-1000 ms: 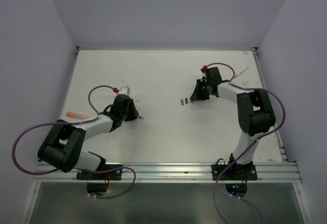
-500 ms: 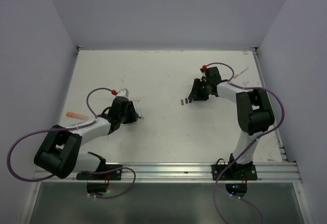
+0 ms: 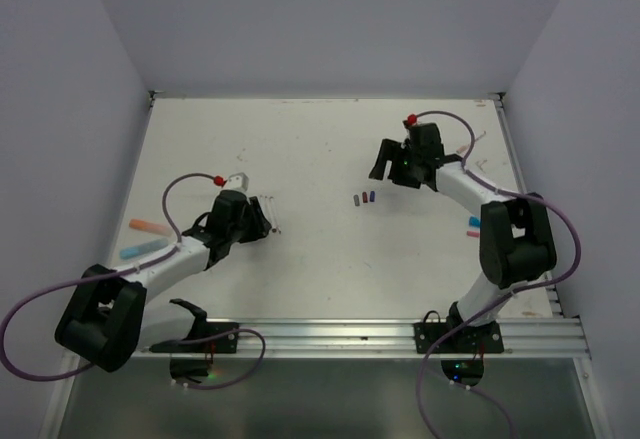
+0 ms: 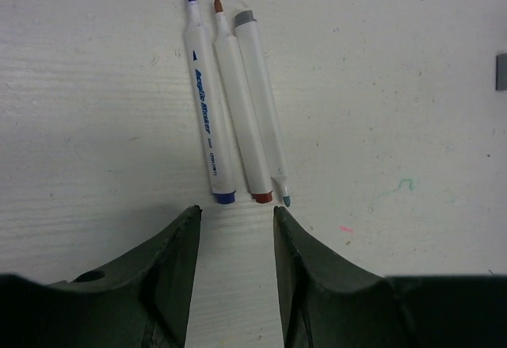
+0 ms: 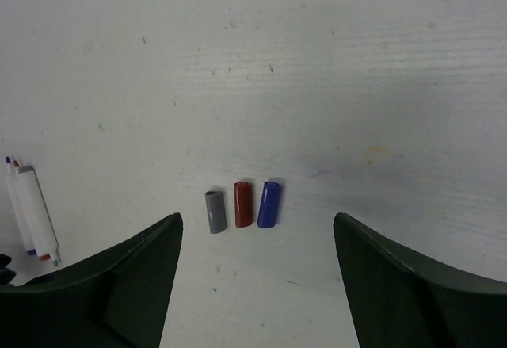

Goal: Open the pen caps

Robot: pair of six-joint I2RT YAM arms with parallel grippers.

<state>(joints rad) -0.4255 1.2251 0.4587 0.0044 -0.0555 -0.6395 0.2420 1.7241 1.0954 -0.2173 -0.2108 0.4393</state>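
Three pen caps lie side by side on the white table: grey, dark red and blue. From above they are a tiny row. My right gripper hovers over them, open wide, with nothing between its fingers. It sits just behind and right of the caps. Three uncapped white pens lie parallel: blue-tipped, red-tipped and one with a grey end. My left gripper is open just short of their near ends, holding nothing.
An orange marker and a pale blue marker lie left of the left arm. Small blue and pink pieces lie beside the right arm. A thin pen rests near the back right corner. Walls enclose the table.
The right gripper opened wide and drew back, leaving a blue cap beside the grey and dark red ones. The left gripper opened a little and pulled back from the pens.
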